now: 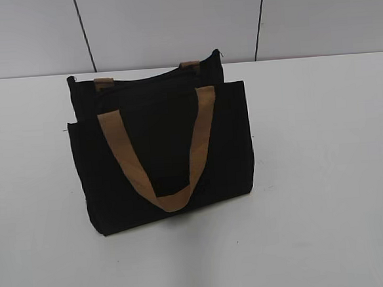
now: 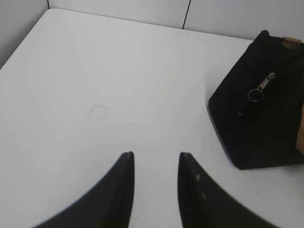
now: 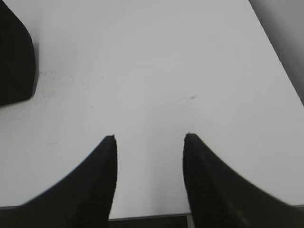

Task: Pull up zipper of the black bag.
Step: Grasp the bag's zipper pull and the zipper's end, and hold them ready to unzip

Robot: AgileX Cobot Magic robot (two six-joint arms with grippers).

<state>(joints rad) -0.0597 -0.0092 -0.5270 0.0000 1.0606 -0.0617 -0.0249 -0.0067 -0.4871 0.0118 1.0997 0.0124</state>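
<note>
The black bag (image 1: 162, 145) stands upright in the middle of the white table, its tan front handle (image 1: 159, 152) hanging down over the front panel. In the left wrist view the bag's end (image 2: 261, 118) shows at the right, with the zipper's silver pull and ring (image 2: 259, 92) hanging on it. My left gripper (image 2: 156, 154) is open and empty over bare table, left of the bag. My right gripper (image 3: 149, 137) is open and empty near the table's front edge; a corner of the bag (image 3: 14, 61) shows at its far left. Neither gripper appears in the exterior view.
The white table (image 1: 325, 173) runs back to a grey panelled wall (image 1: 170, 20). Its front edge shows in the right wrist view (image 3: 147, 217), and its right edge (image 3: 275, 52) too.
</note>
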